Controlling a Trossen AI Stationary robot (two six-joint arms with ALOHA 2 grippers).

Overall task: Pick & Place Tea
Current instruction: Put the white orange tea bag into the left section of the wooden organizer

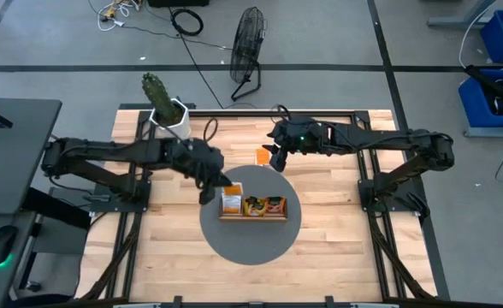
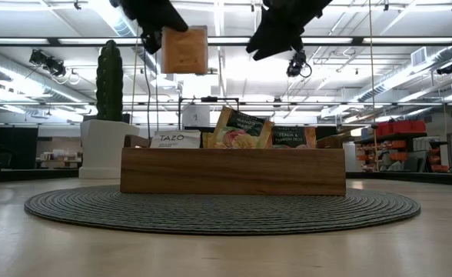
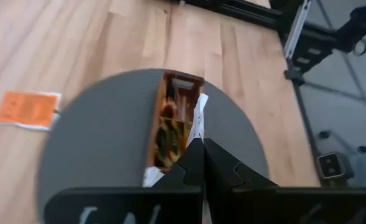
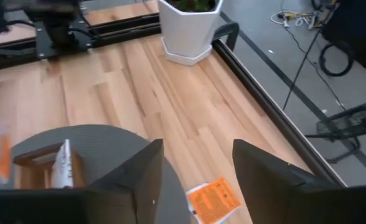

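The wooden tray [image 1: 253,207] sits on the round grey mat [image 1: 250,244] at the centre of the bench [image 1: 166,257], long axis running 9 o'clock to 3 o'clock in the high view. Several tea sachets [image 2: 245,128] stand on edge inside it: a white one [image 2: 175,139] at the 9 o'clock end and yellow and orange ones toward the middle and the 3 o'clock end. Their printed faces point toward the low camera.

The left end effector [image 1: 207,193] hangs above the 9 o'clock end of the tray. Its fingers [image 3: 223,171] are pressed narrow against a sachet [image 2: 185,49]. In the low view this sachet hangs well above the tray, flat face to the camera, edges close to vertical and horizontal. The left wrist view shows its pale edge [image 3: 199,118] projecting forward from between the fingers, over the tray.

The right end effector [image 1: 277,161] is at 12 o'clock of the mat, above the bench. Its fingers [image 4: 267,174] stand wide apart and carry nothing. One orange sachet [image 1: 263,156] lies flat on the bench just beside the mat's 12 o'clock edge, below this end effector, corners turned slightly off the plank lines.

A white pot with a cactus [image 1: 168,111] stands at the bench's 11 o'clock corner.
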